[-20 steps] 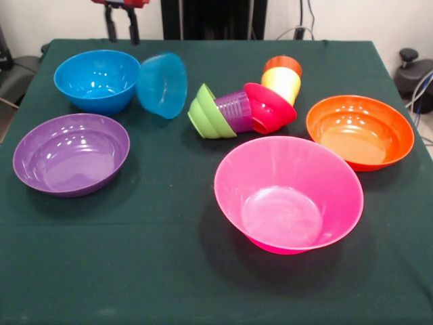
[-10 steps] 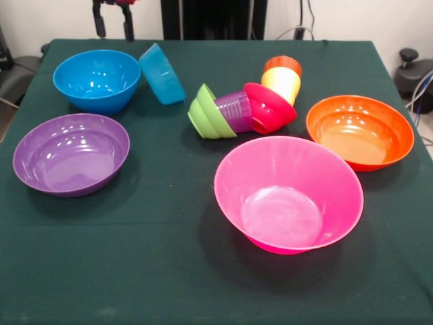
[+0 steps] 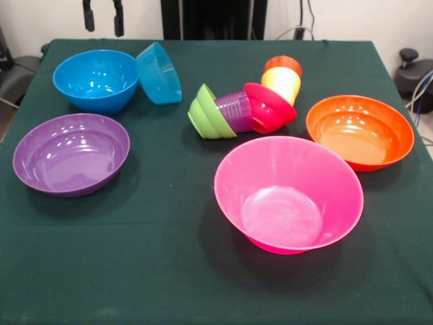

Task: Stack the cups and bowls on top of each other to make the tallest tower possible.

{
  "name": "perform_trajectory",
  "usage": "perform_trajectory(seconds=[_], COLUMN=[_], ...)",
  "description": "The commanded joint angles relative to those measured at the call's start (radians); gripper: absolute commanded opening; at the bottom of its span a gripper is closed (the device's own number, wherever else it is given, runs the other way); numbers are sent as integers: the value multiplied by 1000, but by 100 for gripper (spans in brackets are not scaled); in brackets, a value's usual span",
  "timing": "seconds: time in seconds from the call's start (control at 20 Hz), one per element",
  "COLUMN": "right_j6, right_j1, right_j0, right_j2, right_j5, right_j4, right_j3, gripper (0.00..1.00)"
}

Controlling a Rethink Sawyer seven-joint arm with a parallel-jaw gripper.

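The tower lies toppled on its side mid-table: green bowl, purple cup, red bowl, yellow cup and orange cup nested in a row. A small blue bowl rests tilted on its edge against the mid-sized blue bowl. Upright on the cloth stand a purple bowl, an orange bowl and a large pink bowl. My gripper hangs open and empty at the top left, above and behind the blue bowls.
A dark green cloth covers the table. Cables and dark equipment sit beyond the right edge.
The gripper has risen and drifted left, away from the small blue bowl. That bowl rocked on its edge and now leans against the mid-sized blue bowl.
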Motion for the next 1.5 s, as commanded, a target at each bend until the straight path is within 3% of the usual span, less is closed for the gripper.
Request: perform_trajectory(seconds=[0.05, 0.35, 0.5, 0.65, 0.8, 1.15, 1.5], right_j6=[95, 63, 16, -71, -152, -264, -233], right_j1=[-33, -70, -91, -111, -134, -125, -146], right_j0=[77, 100, 68, 27, 2, -79, -95], right_j2=[-62, -83, -41, 24, 59, 137, 169], right_j5=[-96, -84, -46, 87, 174, 287, 304], right_j4=[-74, -36, 8, 92, 134, 167, 142], right_j3=[66, 89, 116, 136, 137, 118, 116], gripper=[100, 100, 100, 100, 100, 100, 100])
